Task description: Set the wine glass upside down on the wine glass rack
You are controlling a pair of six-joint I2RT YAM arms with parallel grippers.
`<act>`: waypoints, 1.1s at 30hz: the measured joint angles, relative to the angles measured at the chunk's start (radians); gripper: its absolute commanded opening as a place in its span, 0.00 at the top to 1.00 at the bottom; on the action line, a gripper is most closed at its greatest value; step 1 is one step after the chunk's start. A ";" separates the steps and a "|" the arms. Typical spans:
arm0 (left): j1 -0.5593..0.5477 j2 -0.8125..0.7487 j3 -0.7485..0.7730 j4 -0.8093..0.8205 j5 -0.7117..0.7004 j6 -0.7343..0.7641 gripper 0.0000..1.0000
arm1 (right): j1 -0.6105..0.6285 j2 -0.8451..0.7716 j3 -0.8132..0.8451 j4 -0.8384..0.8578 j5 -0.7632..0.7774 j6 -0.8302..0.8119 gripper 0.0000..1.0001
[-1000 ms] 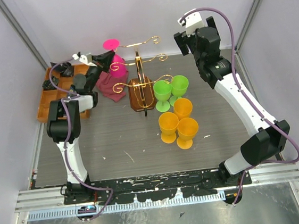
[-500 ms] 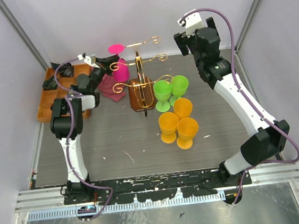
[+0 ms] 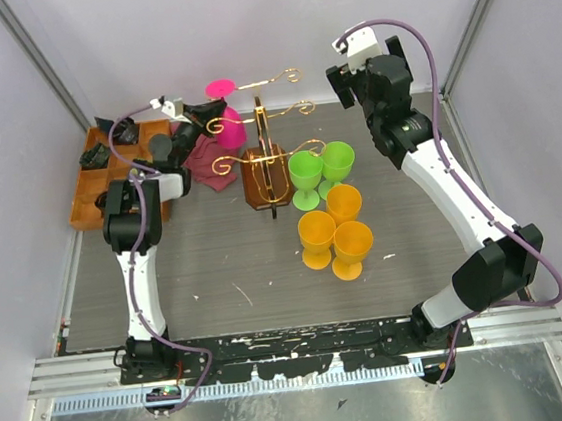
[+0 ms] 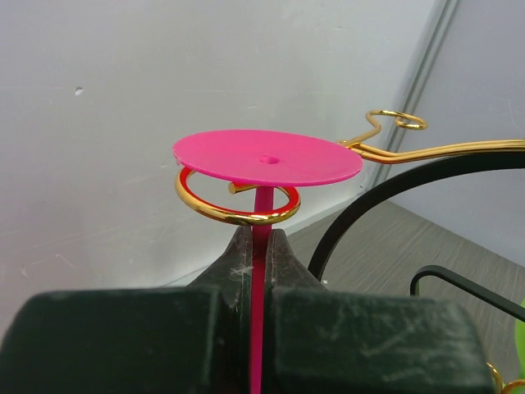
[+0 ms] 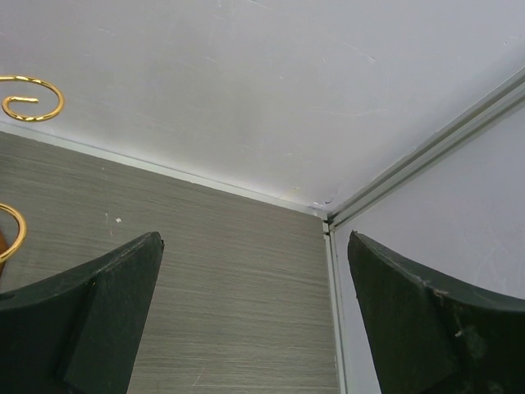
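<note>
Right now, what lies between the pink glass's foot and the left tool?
A gold scroll, curled round the stem; the left wrist view shows it.

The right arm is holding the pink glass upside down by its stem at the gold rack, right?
No: it is the left gripper that holds the pink glass upside down by its stem at the gold rack; the left wrist view shows it.

The left claw (image 4: 259, 254) carries the upside-down pink wine glass (image 4: 267, 156) right and slightly lower than a second ago. Its foot now sits just over the top left curl (image 4: 238, 212) of the wine glass rack (image 3: 265, 157), with the stem inside the loop.
</note>
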 measured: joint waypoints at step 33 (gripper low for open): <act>0.011 -0.123 -0.193 0.016 -0.059 0.124 0.90 | 0.000 0.000 -0.046 0.004 0.004 0.000 0.00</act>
